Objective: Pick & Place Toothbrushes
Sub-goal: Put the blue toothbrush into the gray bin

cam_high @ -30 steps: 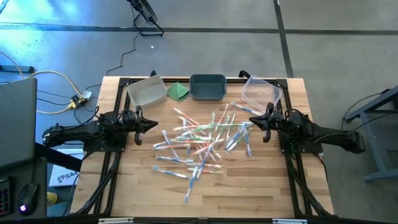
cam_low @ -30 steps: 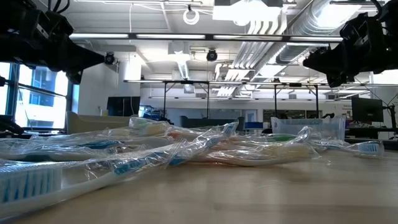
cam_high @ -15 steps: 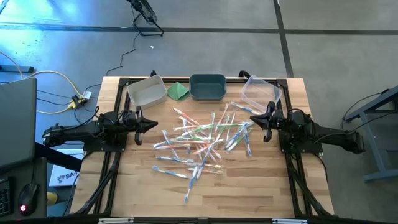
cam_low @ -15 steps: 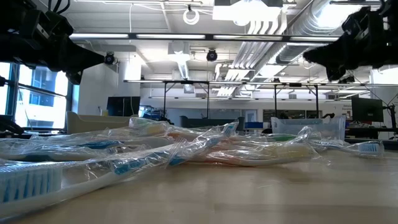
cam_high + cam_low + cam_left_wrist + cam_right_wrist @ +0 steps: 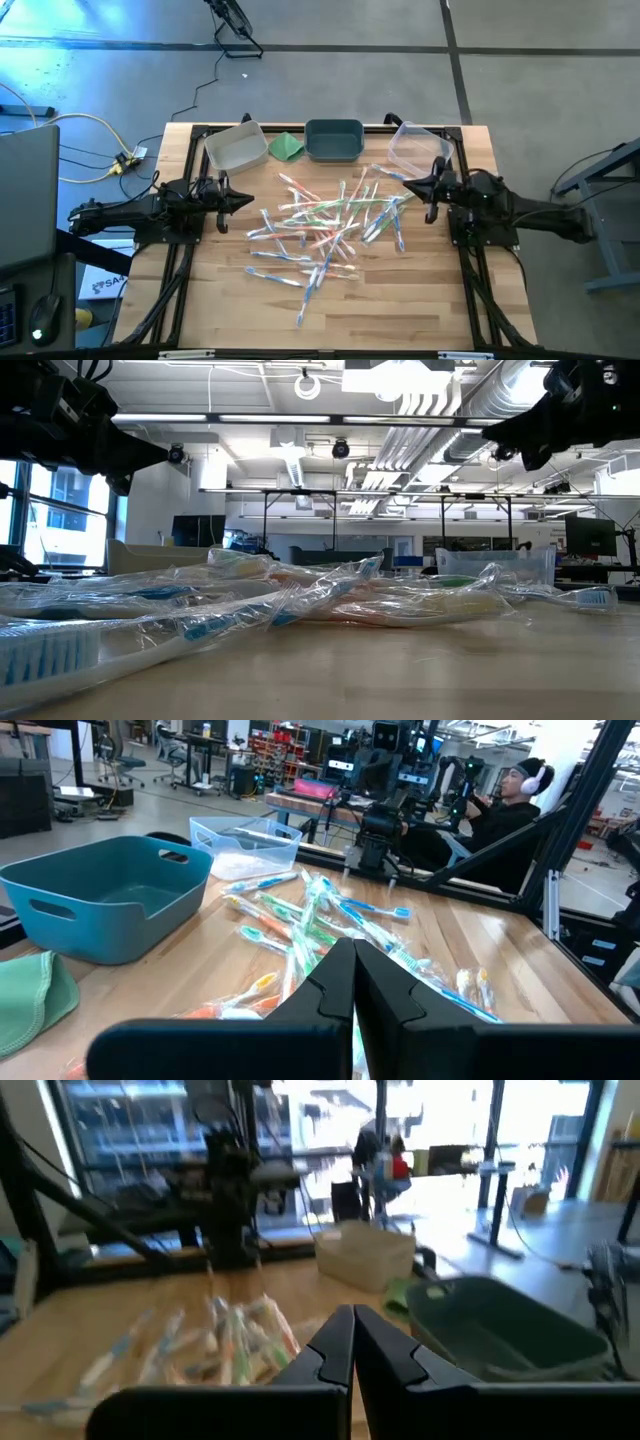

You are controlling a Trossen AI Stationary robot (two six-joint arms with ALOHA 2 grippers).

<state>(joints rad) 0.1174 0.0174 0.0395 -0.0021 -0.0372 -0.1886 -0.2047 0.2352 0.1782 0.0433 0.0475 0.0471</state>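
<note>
Over on the left, the left claw (image 5: 247,200) hangs above the wooden tabletop (image 5: 400,310), its two dark fingers (image 5: 335,982) pressed together with nothing between them, pointing right toward the pile. Along the far edge sits a row of containers: a pale bin (image 5: 236,146) on the left, a folded green cloth (image 5: 287,147) just beside it, then a dark teal bin (image 5: 334,140) in the middle, and a clear bin (image 5: 418,150) at the far right.

In the centre, the toothbrushes (image 5: 325,225) lie in a loose, crisscrossed heap, pale see-through sticks with blue, green and orange parts, spreading from near the teal bin toward the near side of the tabletop. None of them is in any bin. From table height, they show as a crinkly, shiny pile (image 5: 300,600).

On to the right side: the right claw (image 5: 407,192) hovers over the right edge of the heap, just near the clear bin, fingers (image 5: 340,1342) closed tight and empty, pointing left.

Beyond the tabletop, a person (image 5: 500,805) sits in the room.
</note>
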